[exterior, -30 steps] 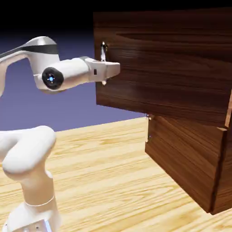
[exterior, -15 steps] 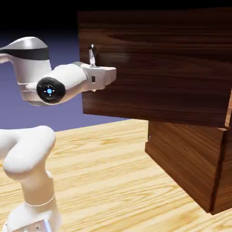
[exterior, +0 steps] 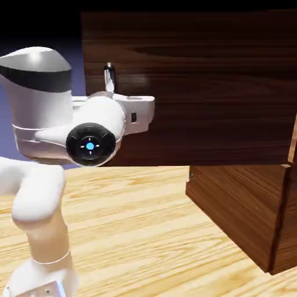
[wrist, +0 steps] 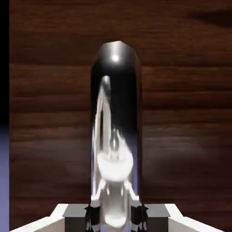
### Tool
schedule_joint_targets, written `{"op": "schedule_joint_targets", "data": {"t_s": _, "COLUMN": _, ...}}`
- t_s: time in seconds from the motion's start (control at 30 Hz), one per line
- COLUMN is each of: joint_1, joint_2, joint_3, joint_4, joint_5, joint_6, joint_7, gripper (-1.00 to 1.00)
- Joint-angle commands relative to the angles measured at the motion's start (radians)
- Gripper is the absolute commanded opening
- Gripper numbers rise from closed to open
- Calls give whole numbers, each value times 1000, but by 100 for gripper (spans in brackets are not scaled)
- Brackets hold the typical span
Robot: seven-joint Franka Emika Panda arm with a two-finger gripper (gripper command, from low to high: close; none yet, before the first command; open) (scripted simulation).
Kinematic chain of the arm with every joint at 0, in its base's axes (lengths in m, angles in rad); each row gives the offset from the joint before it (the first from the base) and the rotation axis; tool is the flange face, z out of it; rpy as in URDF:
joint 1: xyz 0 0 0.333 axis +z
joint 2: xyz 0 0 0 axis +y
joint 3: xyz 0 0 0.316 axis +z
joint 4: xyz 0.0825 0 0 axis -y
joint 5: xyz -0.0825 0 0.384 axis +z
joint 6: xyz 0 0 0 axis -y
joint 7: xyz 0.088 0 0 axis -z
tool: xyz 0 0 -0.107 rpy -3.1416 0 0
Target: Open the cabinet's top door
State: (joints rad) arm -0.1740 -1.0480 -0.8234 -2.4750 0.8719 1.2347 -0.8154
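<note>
Since earlier frame, top door [exterior: 191, 87] swung further out toward exterior view's left, gripper [exterior: 110, 93] moving with it; arm's elbow now lower, nearer camera.

Exterior view: door stands wide open, hinged at right on cabinet [exterior: 243, 209], its face covering upper cabinet. Silver handle [exterior: 108, 75] near door's left edge, its top poking above white hand. Lower panel shut. Wooden table [exterior: 133, 232] below.

Hand view: handle [wrist: 115, 131] fills middle, upright against dark wood. 2 finger tips [wrist: 93, 216] pinch its base, jaws clamped on bar.

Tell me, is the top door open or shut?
Open: the top door has swung out past the lower panel, with the pincer shut on its handle.
</note>
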Motion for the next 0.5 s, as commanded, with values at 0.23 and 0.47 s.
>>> {"op": "schedule_joint_targets", "data": {"t_s": 0.23, "joint_1": 289, "joint_2": 120, "joint_3": -256, "joint_4": 276, "joint_5": -113, "joint_6": -196, "joint_7": -24, "gripper": -100}}
{"op": "schedule_joint_targets", "data": {"t_s": 0.47, "joint_1": 537, "joint_2": 143, "joint_3": -436, "joint_4": 492, "joint_5": -168, "joint_6": -323, "joint_7": -4, "gripper": -100}}
